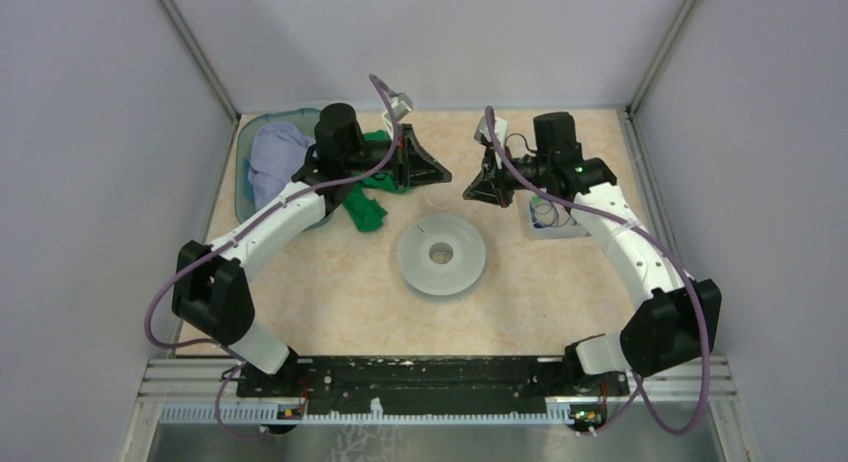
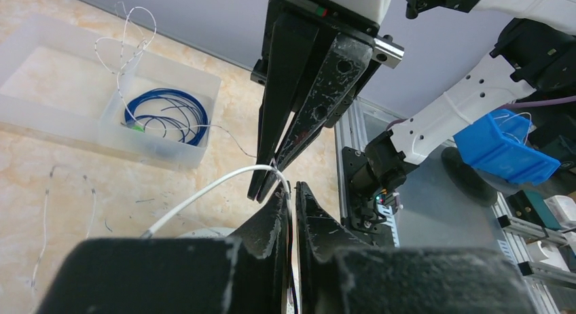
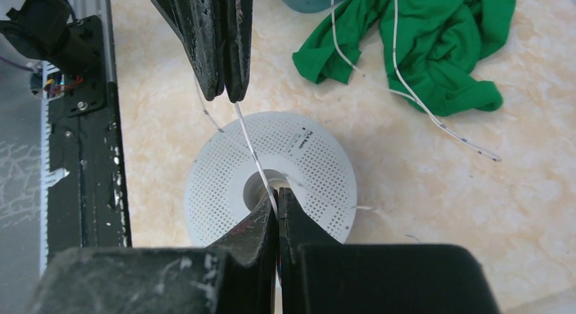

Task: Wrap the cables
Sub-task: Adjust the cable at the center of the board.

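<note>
A hair-thin whitish cable (image 3: 251,147) runs taut between my two grippers above the pale-grey spool (image 3: 319,171). My left gripper (image 2: 292,187) is shut on one end of it; the cable (image 2: 204,192) arches into its jaws. My right gripper (image 3: 278,192) is shut on the other end. The two grippers nearly touch tip to tip over the table's middle, left (image 1: 443,174) and right (image 1: 468,193). The dark blue cable (image 2: 202,120) lies coiled, with a green bit, in a small clear tray (image 2: 163,154).
A green cloth (image 3: 421,49) lies on the table with more thin white wire across it. A blue-green basin (image 1: 246,152) holding a lavender cloth stands at the back left. The clear tray (image 1: 560,232) sits right of the spool (image 1: 465,257).
</note>
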Available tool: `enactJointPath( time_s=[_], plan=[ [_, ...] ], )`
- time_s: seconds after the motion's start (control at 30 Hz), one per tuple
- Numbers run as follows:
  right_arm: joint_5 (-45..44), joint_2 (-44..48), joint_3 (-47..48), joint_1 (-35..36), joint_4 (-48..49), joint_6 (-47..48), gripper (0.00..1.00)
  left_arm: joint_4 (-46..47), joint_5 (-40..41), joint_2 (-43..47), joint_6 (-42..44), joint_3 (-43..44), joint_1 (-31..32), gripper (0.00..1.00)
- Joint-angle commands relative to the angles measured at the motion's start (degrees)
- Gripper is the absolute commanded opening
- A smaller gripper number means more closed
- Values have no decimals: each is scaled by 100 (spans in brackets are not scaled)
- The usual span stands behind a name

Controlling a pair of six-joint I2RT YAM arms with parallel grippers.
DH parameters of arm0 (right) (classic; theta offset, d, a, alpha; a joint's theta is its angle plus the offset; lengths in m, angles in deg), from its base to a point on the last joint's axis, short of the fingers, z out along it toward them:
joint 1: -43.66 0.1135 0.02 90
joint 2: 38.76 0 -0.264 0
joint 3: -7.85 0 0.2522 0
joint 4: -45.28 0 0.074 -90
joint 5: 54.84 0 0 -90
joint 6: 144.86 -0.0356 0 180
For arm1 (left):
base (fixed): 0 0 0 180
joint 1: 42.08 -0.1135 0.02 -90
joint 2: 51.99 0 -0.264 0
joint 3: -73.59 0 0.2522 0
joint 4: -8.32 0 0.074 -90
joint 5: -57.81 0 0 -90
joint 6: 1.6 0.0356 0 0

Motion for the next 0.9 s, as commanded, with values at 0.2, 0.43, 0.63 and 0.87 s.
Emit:
enactJointPath(
  time_s=[0.2,0.43,0.63,0.87],
  plan=[
    [-1721,164,73,4,194,-251,0,1060,-478,122,-698,-263,-283,15],
    [-2357,84,-77,-169,226,-289,0,1881,-703,199,-1445,-450,-585,16],
    [-2649,47,85,-615,206,-530,0,1538,-896,306,-1194,-466,-774,18],
    [-3154,136,304,-1030,160,-509,0,65,-736,613,152,-398,-961,16]
  ],
)
